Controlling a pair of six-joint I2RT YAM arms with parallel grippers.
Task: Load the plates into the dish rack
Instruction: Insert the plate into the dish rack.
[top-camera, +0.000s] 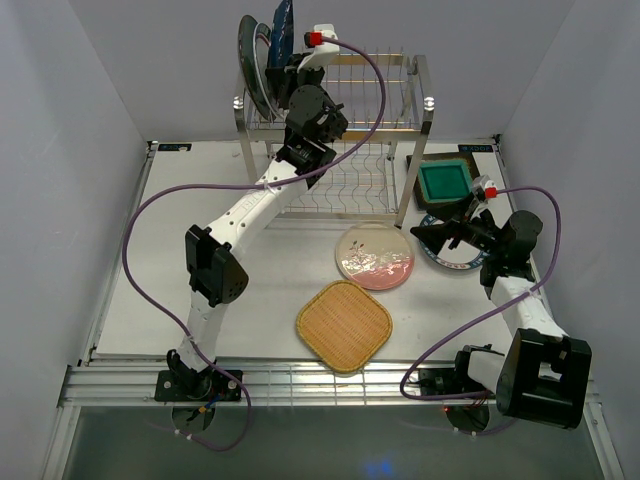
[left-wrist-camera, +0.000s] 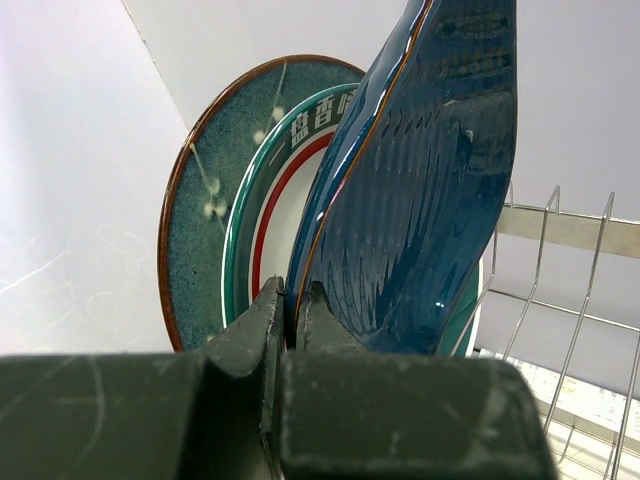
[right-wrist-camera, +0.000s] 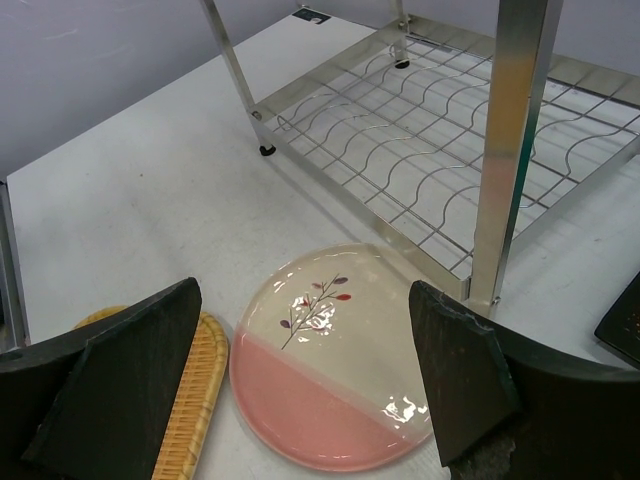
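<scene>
Your left gripper (left-wrist-camera: 292, 308) is clamped tight on the lower edge of the dark blue leaf-shaped plate (left-wrist-camera: 430, 200), with the jaws all but meeting and only the rim between them. You have that plate upright on edge at the left end of the upper tier of the tall stainless steel wire dish rack (top-camera: 421, 100). Whether its edge rests in a slot you cannot tell. Close behind it stands the white round plate with a green rim and red ring (left-wrist-camera: 270, 220). Behind that is the dark teal speckled round plate (left-wrist-camera: 195, 250), also upright.

Your right gripper (top-camera: 432, 236) is spread wide and has hold of nothing. In the top view it sits over the white round plate with a blue patterned rim (top-camera: 455, 260), which lies flat on the white surface (top-camera: 150, 270) near the rack's right front post. Between its fingers (right-wrist-camera: 130, 380) the wrist view shows the pink-and-cream floral round plate (right-wrist-camera: 330, 350), flat just in front of the rack's lower shelf. The orange woven rounded-square plate (top-camera: 343, 325) lies just beside the pink one, nearer the arm bases. The green square brown-rimmed plate (top-camera: 443, 182) lies flat by the rack's right side. You cannot tell whether it touches the blue-rimmed plate.
</scene>
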